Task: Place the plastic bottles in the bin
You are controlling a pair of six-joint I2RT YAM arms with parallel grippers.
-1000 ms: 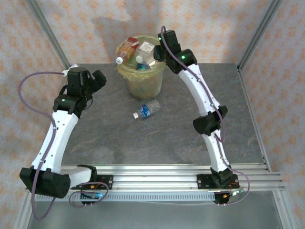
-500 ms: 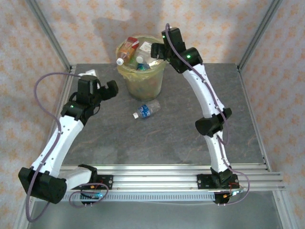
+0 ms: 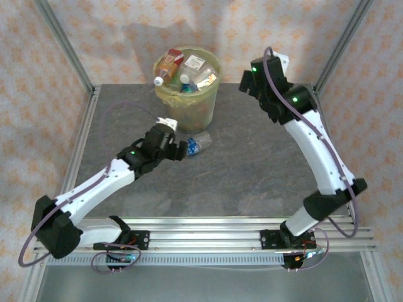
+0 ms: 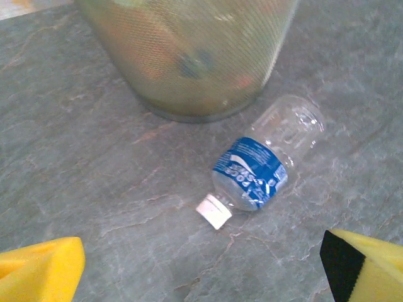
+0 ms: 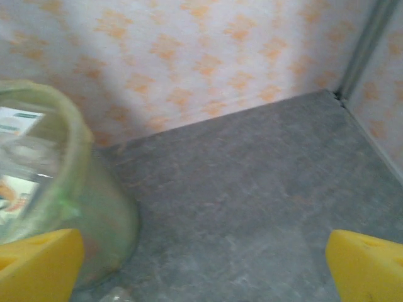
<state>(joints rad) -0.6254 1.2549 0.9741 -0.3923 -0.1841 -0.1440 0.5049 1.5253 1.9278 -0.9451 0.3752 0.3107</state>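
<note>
A clear plastic bottle (image 3: 199,143) with a blue label and a white cap lies on its side on the grey table, just in front of the bin (image 3: 194,111). In the left wrist view the bottle (image 4: 264,162) points its cap toward me, and the bin (image 4: 189,69) stands right behind it. My left gripper (image 3: 181,149) is open and still well above the table, short of the bottle's cap end. My right gripper (image 3: 247,87) hangs open and empty to the right of the bin (image 5: 69,207). Several bottles (image 3: 170,65) fill the bin to the rim.
Patterned walls and metal frame posts (image 3: 337,44) close in the table at the back and sides. An aluminium rail (image 3: 208,236) runs along the near edge. Bare grey table (image 5: 252,189) lies to the right of the bin.
The right gripper opened over the bin, dropped its bottle in and swung away to the right. The left arm moved to the right and back toward the near edge, down toward the bottle on the table.
</note>
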